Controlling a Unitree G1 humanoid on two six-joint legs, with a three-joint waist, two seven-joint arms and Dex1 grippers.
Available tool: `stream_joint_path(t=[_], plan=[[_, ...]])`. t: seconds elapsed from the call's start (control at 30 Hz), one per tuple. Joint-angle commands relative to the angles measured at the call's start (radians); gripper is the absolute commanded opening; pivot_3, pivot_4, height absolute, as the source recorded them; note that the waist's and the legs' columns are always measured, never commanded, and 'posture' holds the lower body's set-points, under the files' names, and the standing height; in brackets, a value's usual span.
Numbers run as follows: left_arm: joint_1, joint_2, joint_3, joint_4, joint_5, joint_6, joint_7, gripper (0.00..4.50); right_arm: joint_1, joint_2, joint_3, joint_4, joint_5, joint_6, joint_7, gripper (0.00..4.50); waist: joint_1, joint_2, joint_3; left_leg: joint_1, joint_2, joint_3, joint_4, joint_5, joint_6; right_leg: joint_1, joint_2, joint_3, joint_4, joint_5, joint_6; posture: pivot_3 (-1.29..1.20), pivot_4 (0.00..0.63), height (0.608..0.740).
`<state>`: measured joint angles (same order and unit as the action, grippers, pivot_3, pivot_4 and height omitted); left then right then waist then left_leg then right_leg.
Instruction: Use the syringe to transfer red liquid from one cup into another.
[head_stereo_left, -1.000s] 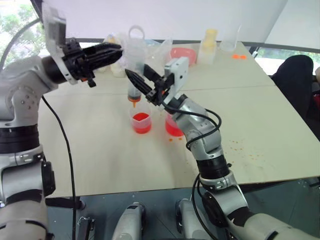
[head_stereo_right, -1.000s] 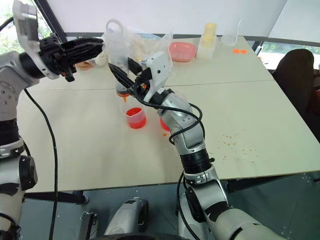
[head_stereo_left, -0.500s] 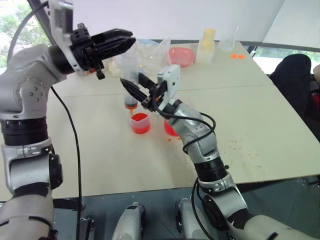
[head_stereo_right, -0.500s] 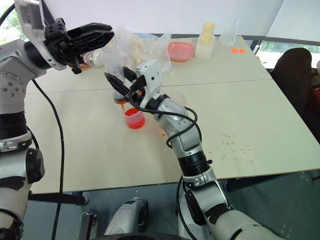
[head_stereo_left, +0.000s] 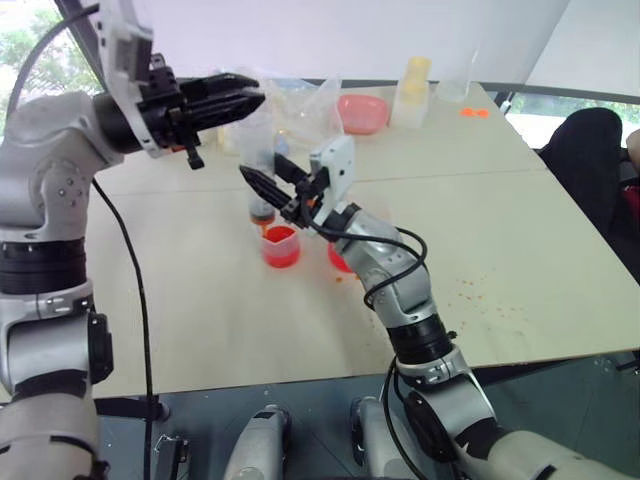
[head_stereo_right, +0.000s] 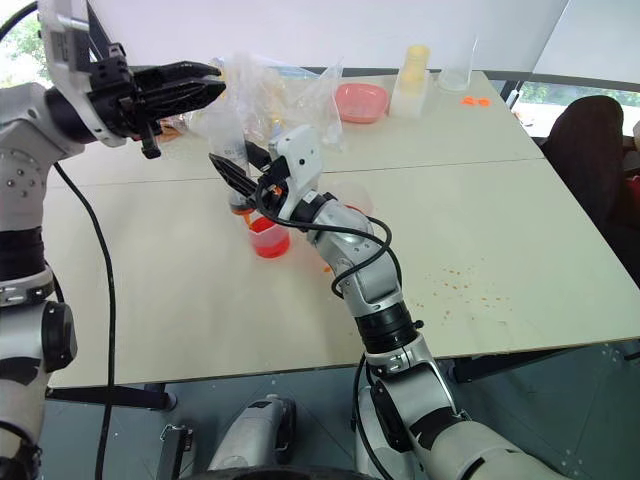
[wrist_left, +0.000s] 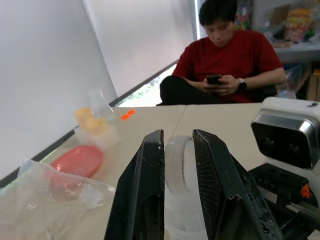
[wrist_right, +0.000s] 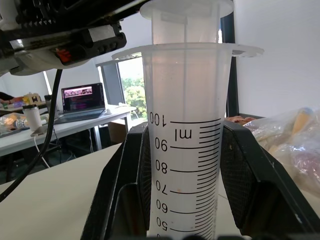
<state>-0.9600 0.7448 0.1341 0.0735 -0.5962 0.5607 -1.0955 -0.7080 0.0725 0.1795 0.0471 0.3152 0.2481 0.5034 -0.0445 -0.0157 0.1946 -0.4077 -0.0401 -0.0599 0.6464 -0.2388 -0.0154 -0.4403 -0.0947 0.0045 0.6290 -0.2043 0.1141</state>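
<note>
Our right gripper (head_stereo_left: 268, 180) has its two black fingers (wrist_right: 125, 185) clamped on the barrel of the syringe (wrist_right: 185, 150), one on each side, just below the flange and level with the upper graduation marks. The syringe stands upright, its orange-red tip (head_stereo_left: 262, 217) just above the rim of the smaller measuring cup (head_stereo_left: 281, 246), which holds red liquid (head_stereo_left: 282, 251). The larger spouted beaker (head_stereo_left: 340, 257), also with red liquid in it, stands just beside that cup and is mostly hidden behind our right forearm.

Our left gripper (head_stereo_left: 243, 100) is raised above the syringe, pointing roughly level across the table. Its fingers (wrist_left: 142, 200) are set narrow and pinch the clear ring at the top of the plunger (wrist_left: 177, 165), touching it on both sides.

The surface is a pale wooden table (head_stereo_left: 500, 230) made of two boards, with a seam running across it. Small orange-red droplets (head_stereo_left: 480, 295) spot it on our right, and a few lie near the beaker. At the far edge we see an opaque pink bowl (head_stereo_left: 365, 110), a clear container with yellow pieces (head_stereo_left: 414, 90), a clear cup (head_stereo_left: 460, 80), some crumpled clear plastic bags (head_stereo_right: 290, 95) and two small orange bits (head_stereo_left: 477, 113).

Beyond the table a white wall rises with windows at either side. In the left wrist view a person in a red shirt (wrist_left: 227, 55) sits looking at a phone; in the right wrist view a laptop (wrist_right: 82, 102) stands open on another desk.
</note>
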Motion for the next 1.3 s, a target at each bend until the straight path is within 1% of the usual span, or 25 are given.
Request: stream_joint_path(t=[0.03, 0.13, 0.17, 0.4, 0.5, 0.8, 1.13, 1.23, 1.27, 1.3], plan=[[0.01, 0.023, -0.007, 0.001, 0.031, -0.019, -0.009, 0.94, -0.013, 0.009, -0.018, -0.041, 0.006, -0.026, -0.005, 1.41, 0.0, 0.0, 0.0, 0.0, 0.0, 0.0, 0.0, 0.0, 0.0, 0.0, 0.0, 0.0, 0.0, 0.0, 0.0, 0.0, 0.15, 0.74], [0.008, 0.018, -0.011, 0.001, 0.031, -0.013, -0.014, 0.15, -0.014, 0.008, -0.018, -0.042, 0.006, -0.027, -0.005, 1.41, 0.0, 0.0, 0.0, 0.0, 0.0, 0.0, 0.0, 0.0, 0.0, 0.0, 0.0, 0.0, 0.0, 0.0, 0.0, 0.0, 0.15, 0.74], [0.005, 0.015, -0.011, 0.0, 0.029, -0.011, -0.015, 0.02, -0.015, 0.007, -0.018, -0.042, 0.005, -0.029, -0.004, 1.41, 0.0, 0.0, 0.0, 0.0, 0.0, 0.0, 0.0, 0.0, 0.0, 0.0, 0.0, 0.0, 0.0, 0.0, 0.0, 0.0, 0.15, 0.74], [-0.011, 0.006, -0.008, 0.005, 0.028, -0.005, -0.01, 0.02, -0.016, 0.009, -0.019, -0.042, 0.001, -0.03, -0.004, 1.41, 0.0, 0.0, 0.0, 0.0, 0.0, 0.0, 0.0, 0.0, 0.0, 0.0, 0.0, 0.0, 0.0, 0.0, 0.0, 0.0, 0.15, 0.74], [-0.014, 0.003, -0.026, 0.002, 0.053, -0.021, -0.003, 0.02, -0.015, 0.009, -0.016, -0.044, -0.002, -0.031, 0.0, 1.41, 0.0, 0.0, 0.0, 0.0, 0.0, 0.0, 0.0, 0.0, 0.0, 0.0, 0.0, 0.0, 0.0, 0.0, 0.0, 0.0, 0.15, 0.74], [0.048, 0.024, -0.062, 0.01, 0.089, -0.034, -0.023, 0.02, -0.036, 0.004, -0.045, -0.053, 0.015, -0.021, -0.001, 1.41, 0.0, 0.0, 0.0, 0.0, 0.0, 0.0, 0.0, 0.0, 0.0, 0.0, 0.0, 0.0, 0.0, 0.0, 0.0, 0.0, 0.15, 0.74], [0.1, -0.005, -0.061, 0.013, 0.073, -0.029, -0.001, 0.02, -0.073, -0.036, -0.08, -0.086, 0.03, 0.002, 0.005, 1.41, 0.001, 0.0, 0.0, 0.0, 0.0, 0.0, 0.0, 0.0, 0.0, 0.0, 0.0, 0.0, 0.0, 0.0, 0.0, 0.0, 0.15, 0.74], [0.069, -0.013, -0.011, 0.017, 0.012, 0.011, 0.007, 0.02, -0.069, -0.036, -0.072, -0.096, 0.029, 0.006, 0.007, 1.41, 0.0, 0.0, 0.0, 0.0, 0.0, 0.0, 0.0, 0.0, 0.0, 0.0, 0.0, 0.0, 0.0, 0.0, 0.0, 0.0, 0.15, 0.74], [0.062, -0.009, 0.003, 0.022, -0.002, 0.021, 0.005, 0.8, -0.068, -0.036, -0.07, -0.099, 0.029, 0.006, 0.007, 1.41, 0.0, 0.0, 0.0, 0.0, 0.0, 0.0, 0.0, 0.0, 0.0, 0.0, 0.0, 0.0, 0.0, 0.0, 0.0, 0.0, 0.15, 0.74], [0.059, -0.003, 0.012, 0.027, -0.009, 0.026, 0.004, 1.09, -0.068, -0.037, -0.068, -0.1, 0.028, 0.006, 0.009, 1.41, 0.0, 0.0, 0.0, 0.0, 0.0, 0.0, 0.0, 0.0, 0.0, 0.0, 0.0, 0.0, 0.0, 0.0, 0.0, 0.0, 0.15, 0.74]])
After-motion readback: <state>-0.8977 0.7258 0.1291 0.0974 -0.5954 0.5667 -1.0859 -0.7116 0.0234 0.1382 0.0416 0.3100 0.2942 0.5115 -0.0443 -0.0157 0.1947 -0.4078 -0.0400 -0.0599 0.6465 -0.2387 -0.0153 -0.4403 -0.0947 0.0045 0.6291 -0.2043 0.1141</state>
